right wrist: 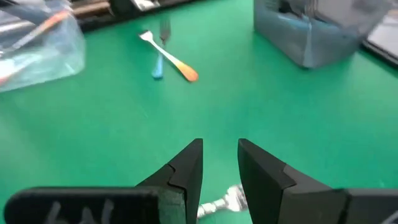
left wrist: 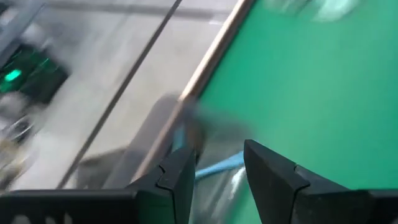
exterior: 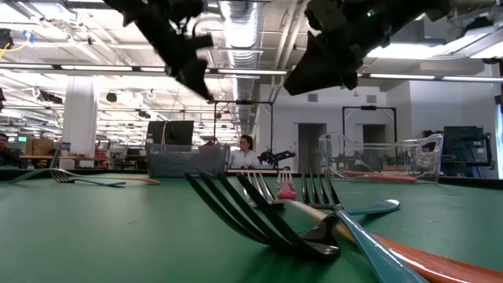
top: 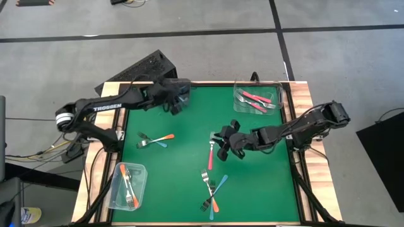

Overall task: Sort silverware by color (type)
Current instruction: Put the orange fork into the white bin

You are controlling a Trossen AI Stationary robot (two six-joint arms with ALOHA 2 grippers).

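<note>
Sorting the forks looks about half done. Some pink forks [top: 255, 98] lie in a clear tub [top: 238, 99] at the far right corner of the green table [top: 183, 183]. Orange forks [top: 128, 181] lie in another clear tub [top: 139, 193] at the near left corner. A third tub [top: 183, 88] sits at the far left, and the left gripper [top: 175, 108] hangs just over it. Its two fingers [left wrist: 177, 177] stand apart, and a blue handle [left wrist: 214, 168] shows below them in the left wrist view, so a blue fork seems to have just been let go there.

Still loose on the table are a blue and orange pair of forks [top: 155, 140] on the left, a crossed bunch of orange and blue forks [top: 211, 189] near the front, and one pink fork [top: 211, 153] in the middle.

The right gripper [top: 222, 150] is well above that pink fork. Its fingers [right wrist: 186, 165] are apart with nothing between them, and the fork's silver tines [right wrist: 219, 204] show below. That fork looks like the next one to be picked up and should go in the pink tub.
</note>
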